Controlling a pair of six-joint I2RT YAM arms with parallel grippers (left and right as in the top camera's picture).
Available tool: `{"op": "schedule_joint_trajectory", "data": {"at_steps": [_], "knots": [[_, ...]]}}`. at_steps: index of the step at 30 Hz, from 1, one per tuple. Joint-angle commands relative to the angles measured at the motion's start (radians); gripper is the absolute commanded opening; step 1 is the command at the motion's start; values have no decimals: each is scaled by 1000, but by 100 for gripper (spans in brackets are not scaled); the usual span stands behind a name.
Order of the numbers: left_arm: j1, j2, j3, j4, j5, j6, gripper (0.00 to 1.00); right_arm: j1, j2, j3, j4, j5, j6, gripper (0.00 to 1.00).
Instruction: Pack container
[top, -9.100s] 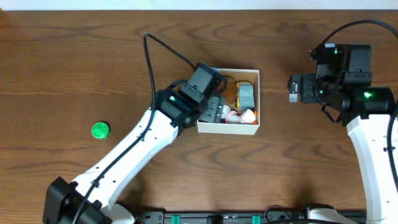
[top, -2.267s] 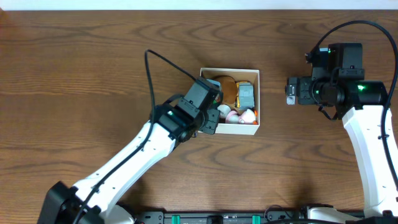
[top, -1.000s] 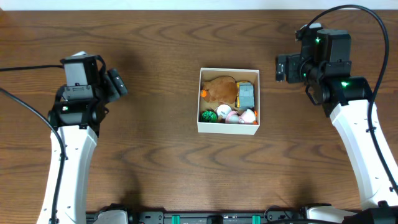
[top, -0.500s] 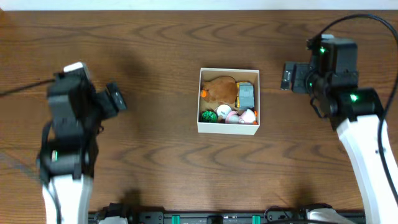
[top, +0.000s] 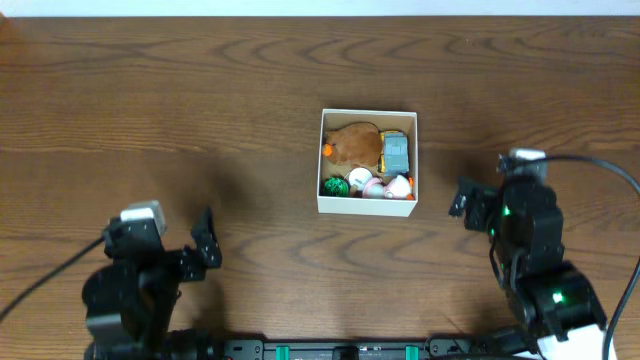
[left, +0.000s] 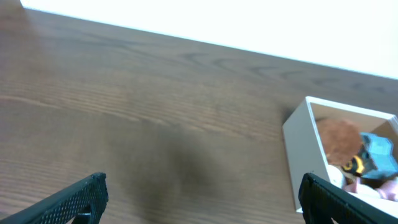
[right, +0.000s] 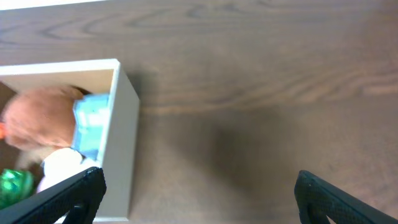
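The container (top: 320, 150), a square white-walled cardboard box, sits at the table's middle. It holds a brown plush toy (top: 353, 144), a grey-blue toy (top: 397, 152), a green ball (top: 335, 186) and small white and pink toys (top: 385, 186). It also shows in the left wrist view (left: 300, 146) and the right wrist view (right: 124, 130). My left gripper (top: 205, 248) is open and empty near the front left. My right gripper (top: 462, 198) is open and empty to the right of the box. The jaws show wide apart in both wrist views (left: 202, 202) (right: 199, 196).
The brown wooden table (top: 200, 120) stretches all round the box. Its far edge meets a white wall (left: 249, 18). Black cables run from both arms near the front corners.
Both arms have pulled back toward the front edge, away from the box. Earlier the left gripper put the green ball into the box. The box contents have not moved since.
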Motion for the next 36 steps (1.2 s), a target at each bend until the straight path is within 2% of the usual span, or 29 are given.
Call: {"op": "schedule_joint_trajectory", "data": {"at_steps": [1,14,26,31,36], "knots": [[3,-58,-9,-26,20,5,98,18,-64,-58,3,32,35,99],[3,-58,-9,-122,19,5,98,18,-66,-85,-159,28,35,99],[3,-58,-9,-238,19,5,98,18,-68,-85,-199,32,29,99],[3,-58,-9,-244,19,5,98,-9,-156,-97,-224,-14,23,99],[3,-58,-9,-244,19,5,98,-46,-383,-216,-97,-89,-96,99]]}}
